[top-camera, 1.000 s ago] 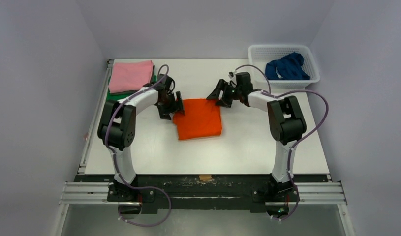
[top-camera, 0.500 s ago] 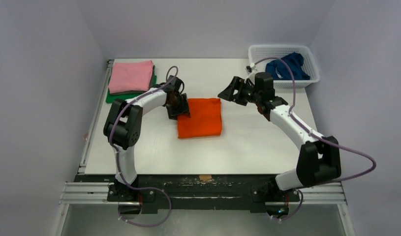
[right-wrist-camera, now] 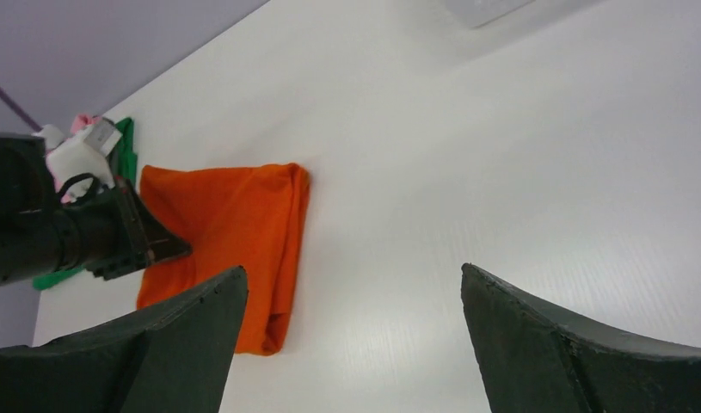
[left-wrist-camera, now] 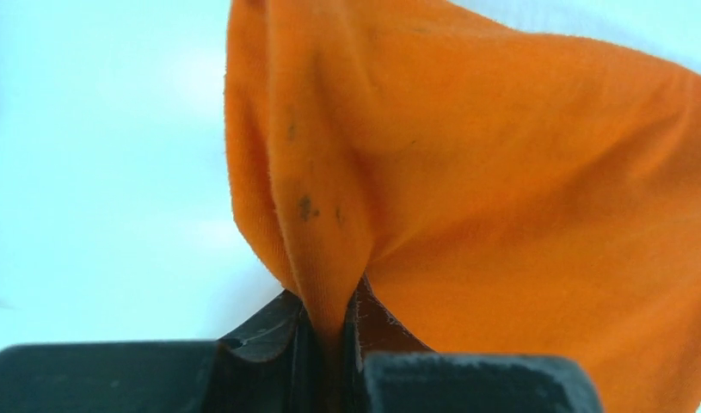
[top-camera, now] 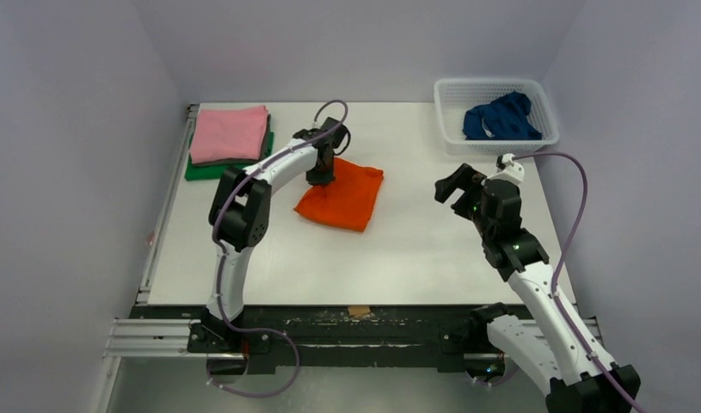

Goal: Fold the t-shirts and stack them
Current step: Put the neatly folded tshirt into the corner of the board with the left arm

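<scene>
The folded orange t-shirt (top-camera: 340, 198) lies skewed in the middle of the table, and it shows too in the right wrist view (right-wrist-camera: 235, 232). My left gripper (top-camera: 320, 175) is shut on the left edge of the orange t-shirt (left-wrist-camera: 467, 172), cloth pinched between its jaws (left-wrist-camera: 329, 331). A folded pink t-shirt (top-camera: 229, 132) rests on a green t-shirt (top-camera: 205, 169) at the far left. The dark blue t-shirt (top-camera: 501, 118) sits crumpled in the basket. My right gripper (top-camera: 456, 184) hangs open over the table's right side, holding nothing (right-wrist-camera: 351, 288).
The white mesh basket (top-camera: 454, 91) stands at the far right corner of the table. The left arm's link (right-wrist-camera: 63, 237) shows in the right wrist view beside the orange cloth. The table's metal rail runs along the near edge (top-camera: 355, 335).
My left gripper closed on the orange t-shirt's left edge and dragged it toward the far side, turning it askew. The right arm drew back toward the near right and its jaws widened.
</scene>
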You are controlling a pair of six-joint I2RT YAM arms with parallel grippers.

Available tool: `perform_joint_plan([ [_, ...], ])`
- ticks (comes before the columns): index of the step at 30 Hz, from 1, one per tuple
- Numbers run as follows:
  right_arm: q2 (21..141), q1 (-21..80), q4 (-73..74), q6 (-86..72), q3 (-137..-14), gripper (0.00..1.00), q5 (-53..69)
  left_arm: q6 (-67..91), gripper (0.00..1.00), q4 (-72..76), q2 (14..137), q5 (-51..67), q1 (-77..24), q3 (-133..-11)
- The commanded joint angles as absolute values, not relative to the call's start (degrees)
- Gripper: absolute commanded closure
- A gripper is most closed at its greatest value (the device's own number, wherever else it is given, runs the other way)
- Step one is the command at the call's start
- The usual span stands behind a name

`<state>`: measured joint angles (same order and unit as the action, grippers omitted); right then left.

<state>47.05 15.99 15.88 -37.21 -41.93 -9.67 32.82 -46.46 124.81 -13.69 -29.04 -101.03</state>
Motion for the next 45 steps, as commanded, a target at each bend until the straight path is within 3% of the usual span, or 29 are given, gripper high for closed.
perform_joint_plan([
  [1, 47.5, 15.9, 16.5, -35.3, -40.6, 0.05, -18.7, 19.2, 1.0, -45.1, 120.3, -28.7, -27.5, -105.2],
  [16, 50.9, 15.9, 14.9, -33.9, -40.7, 0.02, -20.1, -7.6, 1.0, -40.7, 122.5, -34.5, -17.4, -119.5],
  [27, 50.7, 15.9, 12.6, -33.2, -39.6, 0.02, -19.5, -13.0, 1.0, -47.8, 123.7, -35.0, -14.7, -137.0],
  [37, 50.8, 15.9, 13.0, -33.5, -39.6, 0.02, -19.9, -10.1, 1.0, -52.1, 118.9, -29.1, -10.9, -139.1],
  [45, 51.4, 15.9, 13.4, -33.5, -39.8, 0.02, -20.5, -6.4, 1.0, -52.2, 124.1, -24.0, -5.7, -139.5],
])
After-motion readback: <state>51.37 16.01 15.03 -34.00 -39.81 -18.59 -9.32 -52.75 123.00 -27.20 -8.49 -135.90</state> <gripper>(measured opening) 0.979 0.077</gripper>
